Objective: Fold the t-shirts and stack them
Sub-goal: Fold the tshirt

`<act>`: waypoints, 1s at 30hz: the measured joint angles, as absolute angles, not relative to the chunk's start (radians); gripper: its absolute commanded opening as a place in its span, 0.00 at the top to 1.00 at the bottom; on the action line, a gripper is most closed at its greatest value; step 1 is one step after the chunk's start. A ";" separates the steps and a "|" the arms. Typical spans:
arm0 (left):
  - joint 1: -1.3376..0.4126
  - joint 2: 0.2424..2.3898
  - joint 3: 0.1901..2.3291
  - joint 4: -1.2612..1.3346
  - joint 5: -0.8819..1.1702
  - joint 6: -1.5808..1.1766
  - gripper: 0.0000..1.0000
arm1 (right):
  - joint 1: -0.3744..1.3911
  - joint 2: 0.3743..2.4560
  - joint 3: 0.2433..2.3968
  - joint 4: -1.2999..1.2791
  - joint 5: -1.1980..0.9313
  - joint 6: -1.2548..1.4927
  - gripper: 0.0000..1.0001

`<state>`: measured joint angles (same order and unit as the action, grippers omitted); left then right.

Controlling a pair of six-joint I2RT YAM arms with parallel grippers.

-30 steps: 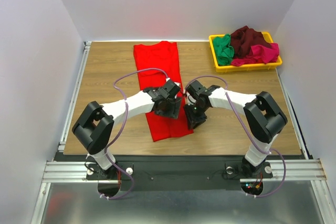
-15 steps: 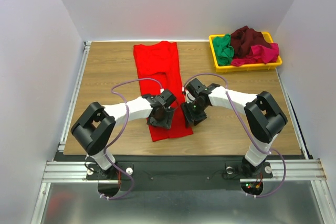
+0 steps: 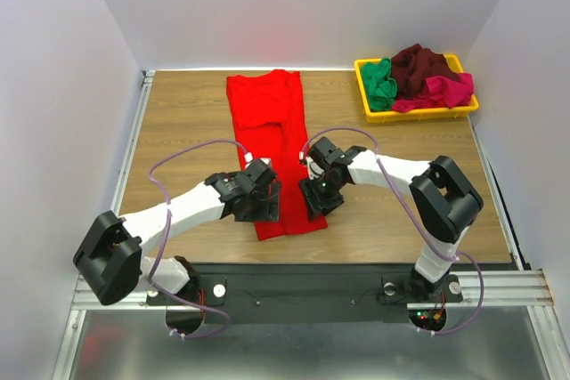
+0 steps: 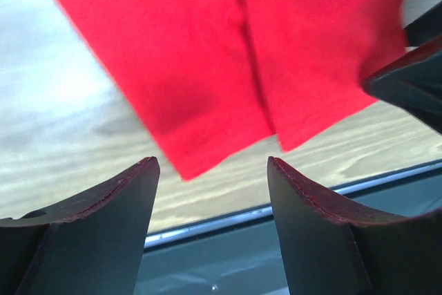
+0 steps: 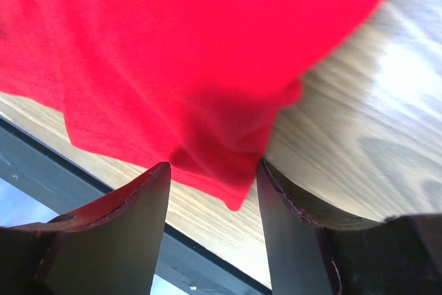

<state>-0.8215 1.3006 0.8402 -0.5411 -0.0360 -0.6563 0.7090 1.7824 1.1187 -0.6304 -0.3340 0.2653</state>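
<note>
Left tool (image 3: 256, 205): jaws apart, above near-left hem of red t-shirt (image 3: 267, 122), a long strip flat on tabletop (image 3: 178, 122). Right tool (image 3: 315, 198): jaws apart, above its near-right corner. Far right, yellow tray (image 3: 363, 88): green t-shirt (image 3: 381, 83), maroon t-shirt (image 3: 419, 65), magenta t-shirt (image 3: 447, 92), heaped.

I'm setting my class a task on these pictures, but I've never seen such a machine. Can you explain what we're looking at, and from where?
Two robot arms are bolted at the near edge of a wooden table. The wide picture looks down from above and behind them; the two close-ups come from cameras on each wrist. A red t-shirt, folded into a long strip, lies flat; three more shirts, green, maroon and pink, sit heaped in a yellow tray. The left tool and right tool hang open at the red shirt's near hem, gripping nothing.
</note>
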 measured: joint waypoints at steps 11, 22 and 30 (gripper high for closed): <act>-0.816 1.208 0.657 -0.535 -0.004 -0.776 0.25 | 0.755 1.819 1.139 -0.614 -0.314 0.265 1.00; -0.816 1.185 0.615 -0.505 -0.007 -0.826 0.27 | 0.762 1.836 1.142 -0.610 -0.306 0.266 1.00; -0.816 1.200 0.586 -0.482 -0.048 -0.861 0.37 | 0.762 1.835 1.142 -0.611 -0.304 0.266 1.00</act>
<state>-0.8158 1.1999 0.5861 -0.4820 -0.0479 -0.8608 0.7620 1.8351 1.1419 -0.6106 -0.3042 0.2657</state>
